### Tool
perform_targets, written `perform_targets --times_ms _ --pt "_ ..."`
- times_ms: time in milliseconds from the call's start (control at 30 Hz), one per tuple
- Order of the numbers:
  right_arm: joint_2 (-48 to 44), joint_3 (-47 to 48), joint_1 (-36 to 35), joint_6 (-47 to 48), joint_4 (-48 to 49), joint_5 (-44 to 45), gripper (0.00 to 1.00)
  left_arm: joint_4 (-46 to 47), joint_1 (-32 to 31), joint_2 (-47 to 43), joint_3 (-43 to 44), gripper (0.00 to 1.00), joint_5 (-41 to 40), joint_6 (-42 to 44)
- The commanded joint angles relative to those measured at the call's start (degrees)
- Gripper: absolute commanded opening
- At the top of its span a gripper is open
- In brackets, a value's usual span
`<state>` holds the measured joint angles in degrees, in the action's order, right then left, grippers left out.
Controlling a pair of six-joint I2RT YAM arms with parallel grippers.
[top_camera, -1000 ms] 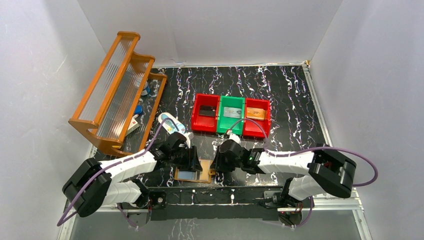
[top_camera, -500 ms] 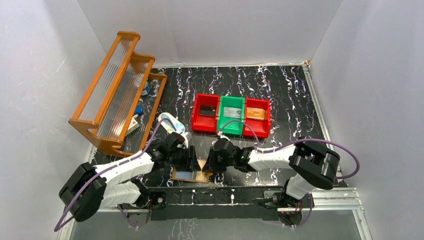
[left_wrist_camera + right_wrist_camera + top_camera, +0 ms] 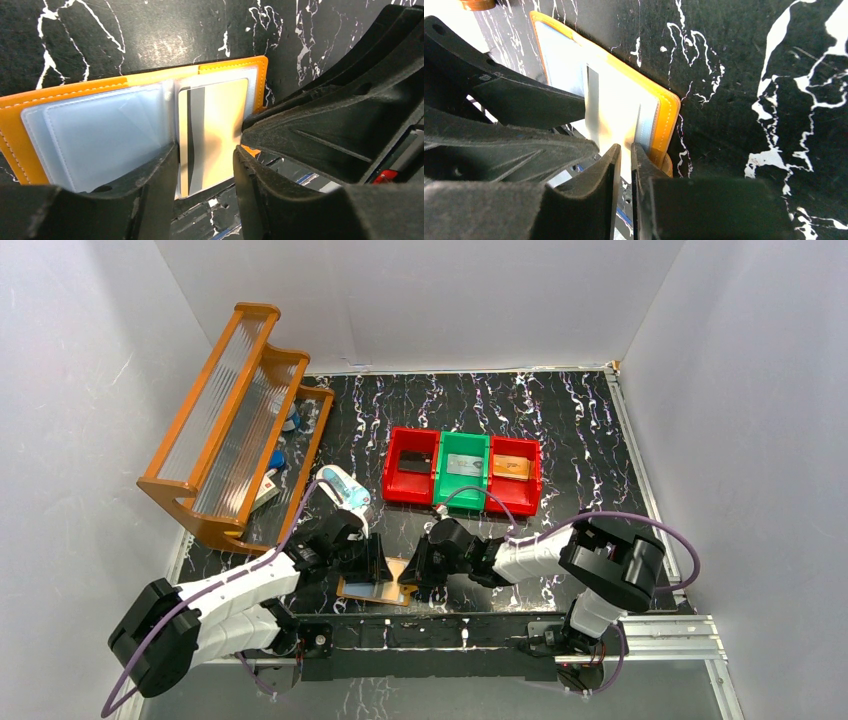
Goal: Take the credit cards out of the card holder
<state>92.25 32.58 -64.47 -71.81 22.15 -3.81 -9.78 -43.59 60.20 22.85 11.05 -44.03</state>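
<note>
— Holder first: where does it lie?
— The card holder lies flat on the black marbled table, at its near edge between the two arms, clear window facing up.
— And the card?
— One credit card, pale and shiny with a dark stripe, lies in the holder's pocket on the right gripper's side.
— Left gripper?
— The left gripper stands over the holder, fingers apart, with the card showing between them. It clamps nothing that I can see.
— The right one?
— The right gripper meets the card's outer edge. Its fingers are drawn almost together with that edge in the slit. Whether they pinch it, I cannot tell.
— Farther back?
— A pale blue-and-white oval item sits just behind the left arm. Beyond it, red and green bins stand in a row with a flat thing in each, and a wooden rack leans along the left wall.
</note>
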Motion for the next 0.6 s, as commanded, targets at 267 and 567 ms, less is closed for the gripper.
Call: perform_targets --times_ms 267,567 --pt "5.0 -3.3 0.4 0.8 -4.8 0.8 0.22 3.2 -0.1 -2.4 -2.6 0.23 5.1 -2.6" --pt "4.8 -2.8 0.9 1.9 -7.0 1.6 0.22 1.4 -0.1 -6.4 -0.9 0.00 5.5 -1.5"
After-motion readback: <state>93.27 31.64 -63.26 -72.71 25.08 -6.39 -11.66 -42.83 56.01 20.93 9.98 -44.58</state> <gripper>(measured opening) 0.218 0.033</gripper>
